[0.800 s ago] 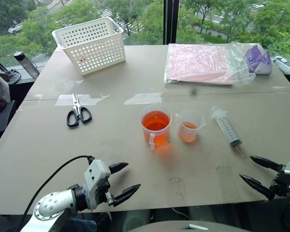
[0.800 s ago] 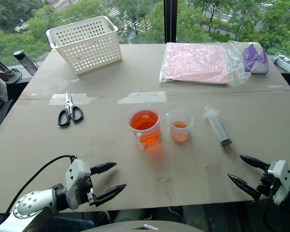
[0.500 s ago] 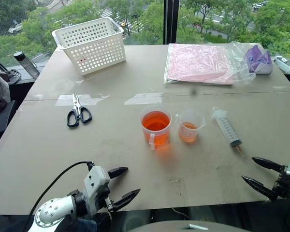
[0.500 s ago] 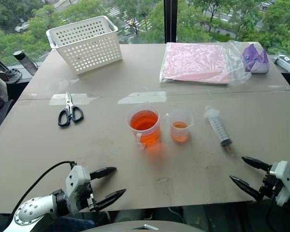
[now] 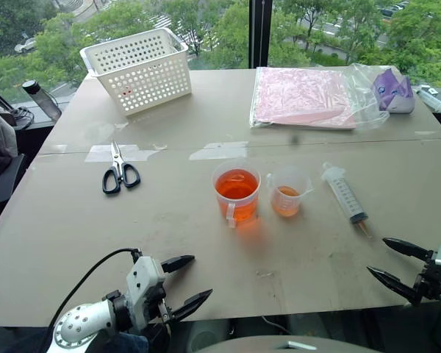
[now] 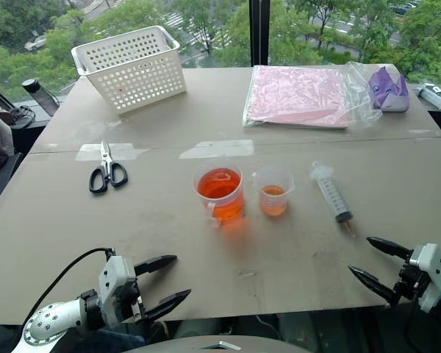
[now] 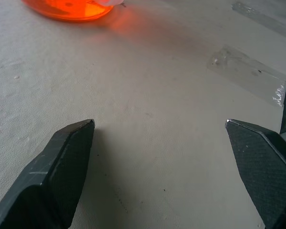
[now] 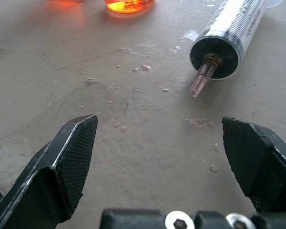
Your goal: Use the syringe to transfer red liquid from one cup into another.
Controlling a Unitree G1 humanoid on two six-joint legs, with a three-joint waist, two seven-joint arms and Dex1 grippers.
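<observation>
The syringe [image 5: 344,193] lies flat on the table right of the cups, its orange-tinted tip [image 8: 201,80] pointing toward my right gripper. The wide cup [image 5: 237,193] with a handle tab holds red liquid [image 5: 237,184] at mid-table. Beside it on the right, the smaller spouted cup [image 5: 287,193] holds a little red liquid [image 5: 287,201]. My left gripper [image 5: 202,276] stands open near the table's front edge, well short of the wide cup. My right gripper [image 5: 376,255] is open at the front right, just short of the syringe's tip, with nothing between its fingers.
A white perforated basket [image 5: 137,68] stands at the back left, with scissors [image 5: 119,170] in front of it. Pink sheets in a clear bag [image 5: 305,95] and a purple object [image 5: 392,92] lie at the back right. Small droplets [image 8: 133,90] dot the table near the syringe.
My left gripper has sunk a little toward the table's front edge, still open. The right gripper, the cups and the syringe have stayed put.
</observation>
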